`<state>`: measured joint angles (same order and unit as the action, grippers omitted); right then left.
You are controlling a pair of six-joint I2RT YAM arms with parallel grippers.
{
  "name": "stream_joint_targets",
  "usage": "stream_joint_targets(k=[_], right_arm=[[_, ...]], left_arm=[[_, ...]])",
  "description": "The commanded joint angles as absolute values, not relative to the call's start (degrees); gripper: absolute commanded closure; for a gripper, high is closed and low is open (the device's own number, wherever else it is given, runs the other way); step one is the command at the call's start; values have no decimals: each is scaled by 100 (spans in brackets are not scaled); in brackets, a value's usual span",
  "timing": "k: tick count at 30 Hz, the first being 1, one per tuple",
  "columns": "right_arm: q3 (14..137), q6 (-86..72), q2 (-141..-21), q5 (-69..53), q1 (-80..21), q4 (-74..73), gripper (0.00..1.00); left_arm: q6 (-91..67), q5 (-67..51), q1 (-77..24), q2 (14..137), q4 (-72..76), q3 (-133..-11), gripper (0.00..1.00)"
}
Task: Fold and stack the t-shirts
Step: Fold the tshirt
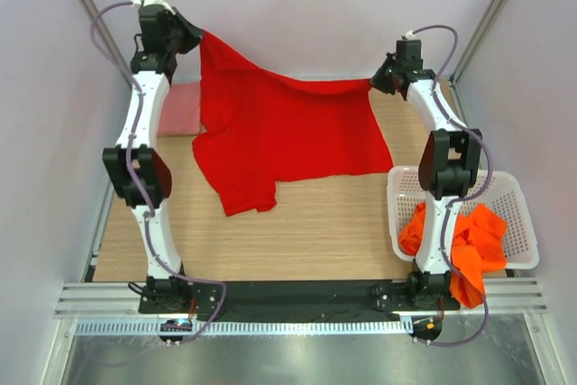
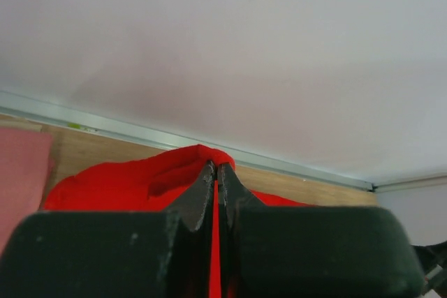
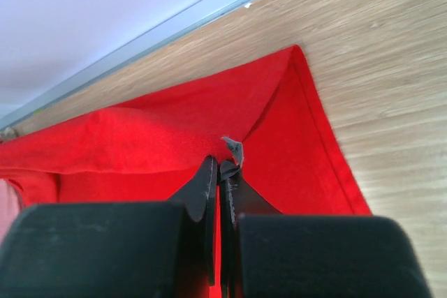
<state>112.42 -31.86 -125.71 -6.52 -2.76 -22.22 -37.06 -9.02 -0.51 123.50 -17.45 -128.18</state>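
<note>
red t-shirt held up by its far edge between two arms over the wooden table. left gripper was pressed shut on one upper corner at the far left, a fold of red rising between its closed jaws. right gripper pinched the opposite corner at the far right, a small grey tag beside its tips. the upper edge sagged between the two grips; the lower part, one sleeve included, lay spread on the table. pink t-shirt lay flat at the far left, beside the left arm. orange t-shirts were heaped in the white basket at the near right, one spilling over its near rim
</note>
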Motion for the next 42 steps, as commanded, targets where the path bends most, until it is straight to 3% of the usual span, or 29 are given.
stream_joint_targets(k=[1, 12, 22, 28, 34, 37, 42], right_arm=[[11575, -3077, -11454, -739, -439, -2521, 98], [10671, -2971, -8134, -993, -825, -2778, 98], [10195, -2777, -5874, -1160, -1274, -2628, 98], [10537, -2988, -5441, -959, -1301, -2602, 99], [10819, -3242, -5800, -835, -1301, -2663, 99], [10556, -3287, -6090, -739, -1301, -2654, 98], [9520, -3208, -6564, -580, -1309, -2181, 99]], left_arm=[[-3683, -747, 139, 10848, -1415, -12973, 100], [-3419, -132, 255, 7791, -1960, -12806, 100], [-2813, 632, 54, 5890, -2302, -12769, 100], [-2417, 1248, -500, 5511, -2215, -13402, 100], [-2031, 1573, -993, 5914, -2267, -13597, 100], [-1828, 1723, -1142, 6283, -2557, -13378, 100], [-1714, 1609, -1143, 6740, -2584, -11902, 100]])
